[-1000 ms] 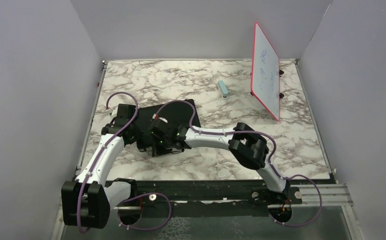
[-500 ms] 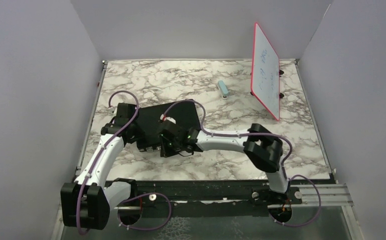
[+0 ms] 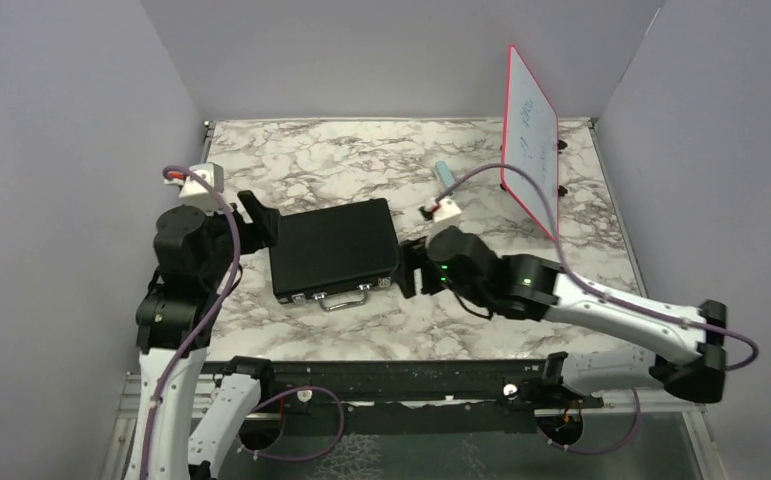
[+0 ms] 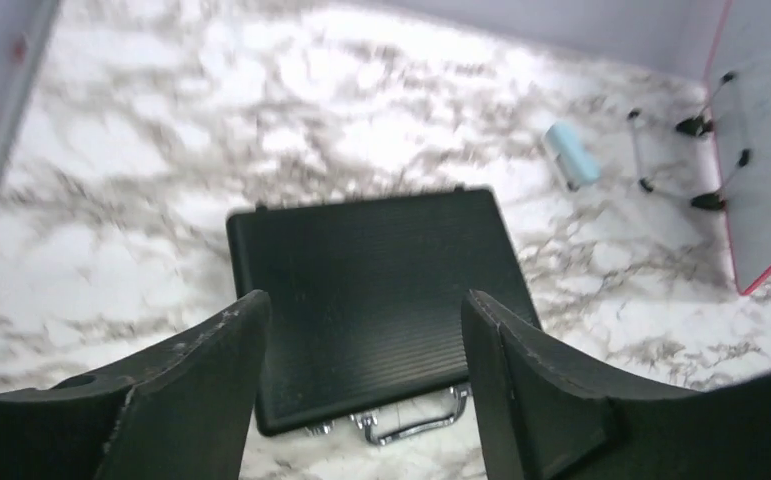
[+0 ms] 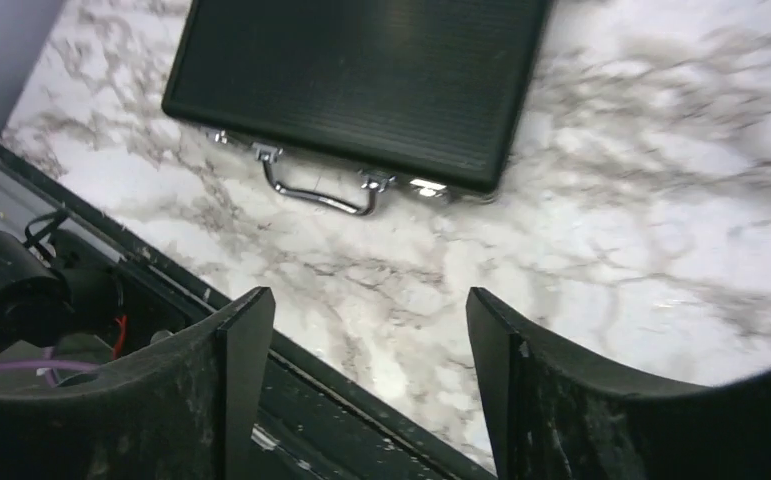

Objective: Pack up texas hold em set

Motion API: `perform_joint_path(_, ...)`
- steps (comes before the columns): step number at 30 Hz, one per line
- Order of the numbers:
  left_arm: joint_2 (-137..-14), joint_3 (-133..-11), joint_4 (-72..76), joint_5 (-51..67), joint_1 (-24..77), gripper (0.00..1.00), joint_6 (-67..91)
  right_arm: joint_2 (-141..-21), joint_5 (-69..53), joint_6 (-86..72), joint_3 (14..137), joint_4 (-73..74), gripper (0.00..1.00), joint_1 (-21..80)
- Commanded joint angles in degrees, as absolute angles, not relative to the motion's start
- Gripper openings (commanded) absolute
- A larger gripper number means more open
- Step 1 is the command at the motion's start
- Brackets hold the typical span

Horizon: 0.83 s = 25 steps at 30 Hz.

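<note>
The texas hold em set shows as a small black briefcase (image 3: 333, 250), lid down, lying flat on the marble table with its silver handle (image 3: 339, 298) and latches facing the near edge. My left gripper (image 3: 259, 218) hovers raised at the case's left end, open and holding nothing. The left wrist view looks down on the case (image 4: 371, 260) between the left gripper's (image 4: 363, 300) spread fingers. My right gripper (image 3: 408, 268) is just off the case's right end, also open and holding nothing. The right wrist view shows the case (image 5: 361, 80) and handle (image 5: 316, 195) beyond the right gripper (image 5: 361, 295).
A red-framed whiteboard (image 3: 531, 140) stands upright at the back right, with a pale blue block (image 3: 445, 175) to its left. Grey walls enclose the table on three sides. A black rail (image 5: 291, 390) runs along the near edge.
Both arms have drawn back off the case, the left rising and the right swinging out to the right. Both grippers went from nearly shut to open. The whole lid now shows.
</note>
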State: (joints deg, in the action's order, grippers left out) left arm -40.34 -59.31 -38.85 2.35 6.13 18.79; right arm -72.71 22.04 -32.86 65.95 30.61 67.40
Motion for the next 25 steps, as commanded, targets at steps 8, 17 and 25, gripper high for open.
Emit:
perform_joint_path(8, -34.2, -75.3, -41.1, -3.7, 6.7, 0.89, 8.8, -46.4, 45.6, -24.2, 75.5, 48.8, 0.9, 67.4)
perform_joint_path(17, -33.9, -82.2, -43.7, -7.6, 7.8, 0.91, 8.2, -37.0, 50.5, -20.4, 80.9, 48.3, 0.89, 67.4)
perform_joint_path(25, -33.7, -81.2, -44.8, -6.6, 7.8, 0.92, 8.3, -36.3, 51.4, -21.7, 80.0, 48.3, 0.9, 67.4)
